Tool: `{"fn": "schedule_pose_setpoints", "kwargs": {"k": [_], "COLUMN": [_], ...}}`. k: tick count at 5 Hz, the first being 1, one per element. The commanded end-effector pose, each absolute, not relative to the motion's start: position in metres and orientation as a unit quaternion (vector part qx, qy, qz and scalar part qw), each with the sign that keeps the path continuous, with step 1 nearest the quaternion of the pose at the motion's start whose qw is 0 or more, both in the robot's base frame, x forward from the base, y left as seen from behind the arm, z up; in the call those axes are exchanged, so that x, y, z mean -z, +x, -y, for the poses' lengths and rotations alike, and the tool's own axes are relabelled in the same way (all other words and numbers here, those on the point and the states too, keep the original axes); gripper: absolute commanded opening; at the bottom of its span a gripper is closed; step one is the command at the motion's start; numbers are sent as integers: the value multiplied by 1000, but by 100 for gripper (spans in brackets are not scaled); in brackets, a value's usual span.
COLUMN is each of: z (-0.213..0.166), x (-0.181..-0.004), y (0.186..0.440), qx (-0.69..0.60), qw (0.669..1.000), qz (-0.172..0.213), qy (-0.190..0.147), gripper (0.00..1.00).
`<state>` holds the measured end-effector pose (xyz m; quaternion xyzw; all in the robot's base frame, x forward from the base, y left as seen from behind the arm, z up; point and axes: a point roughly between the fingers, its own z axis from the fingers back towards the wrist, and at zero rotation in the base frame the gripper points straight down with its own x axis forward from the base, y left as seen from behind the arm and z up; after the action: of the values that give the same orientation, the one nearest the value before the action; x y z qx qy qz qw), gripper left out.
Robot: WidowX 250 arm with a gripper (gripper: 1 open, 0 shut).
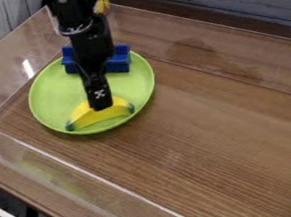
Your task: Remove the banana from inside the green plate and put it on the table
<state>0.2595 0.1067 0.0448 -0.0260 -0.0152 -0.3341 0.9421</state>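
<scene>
The gripper points straight down with its jaws spread, directly over the banana. The banana lies in the near part of the green plate, whose far rim touches a blue block. The plate sits on the wood-grain counter.

The green plate lies near the tabletop's far-left corner. The claw, pointing down with jaws spread, hangs right over the banana at the plate's near rim; a blue block sits behind.
</scene>
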Motion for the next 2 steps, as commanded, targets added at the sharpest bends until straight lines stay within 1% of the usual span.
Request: {"fn": "schedule_pose_setpoints", "kwargs": {"k": [1, 2], "z": [-96, -84], "x": [-48, -46], "y": [261, 260], "qx": [339, 345], "qw": [940, 938], "qz": [26, 25], "qy": [-21, -23], "gripper": [100, 0]}}
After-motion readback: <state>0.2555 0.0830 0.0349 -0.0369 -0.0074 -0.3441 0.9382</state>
